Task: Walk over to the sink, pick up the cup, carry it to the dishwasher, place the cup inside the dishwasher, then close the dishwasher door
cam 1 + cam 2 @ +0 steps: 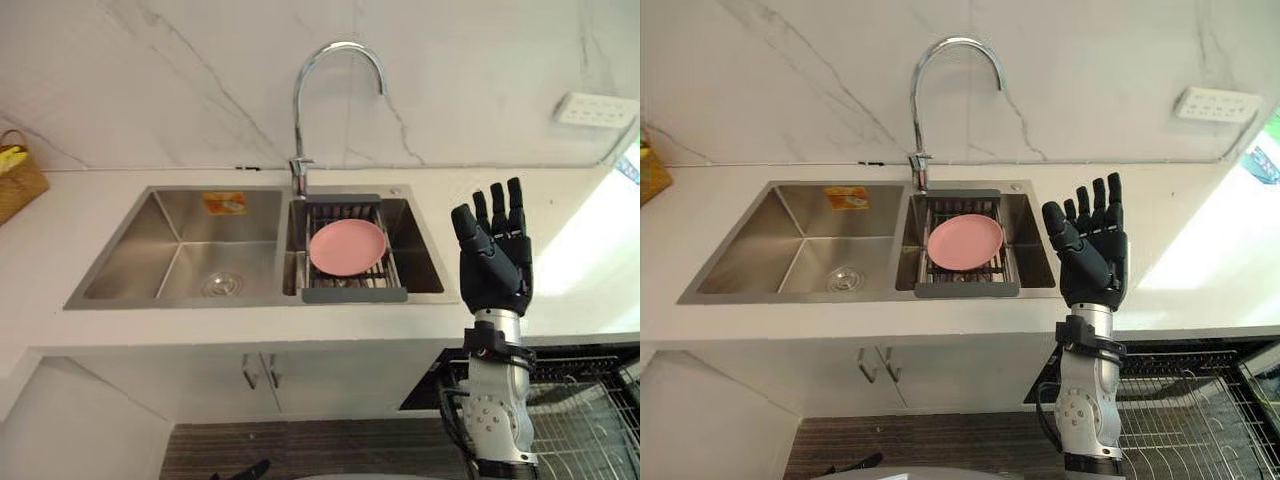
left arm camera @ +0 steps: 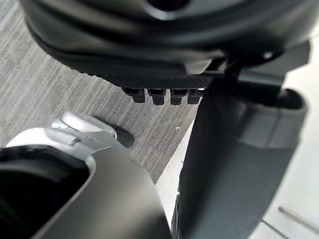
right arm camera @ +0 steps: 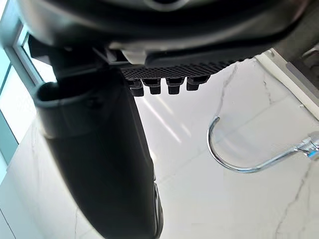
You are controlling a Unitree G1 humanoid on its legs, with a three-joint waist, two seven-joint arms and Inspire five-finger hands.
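A pink plate point(image 1: 347, 246) lies on a dark drying rack point(image 1: 355, 295) set across the right basin of the steel double sink point(image 1: 180, 250). My right hand point(image 1: 492, 260) is raised upright just right of the sink, in front of the white counter, open with straight fingers and holding nothing. Its wrist view shows the thumb point(image 3: 99, 149) straight, with the curved tap point(image 3: 239, 167) beyond. My left hand point(image 2: 149, 50) hangs low over the striped floor, open and empty, thumb point(image 2: 234, 164) extended.
A chrome tap point(image 1: 300, 110) rises behind the sink's divider. The open dishwasher's wire rack point(image 1: 580, 420) juts out at lower right beneath the counter. A wicker basket point(image 1: 15, 180) stands at the counter's far left. A wall socket point(image 1: 595, 108) sits upper right.
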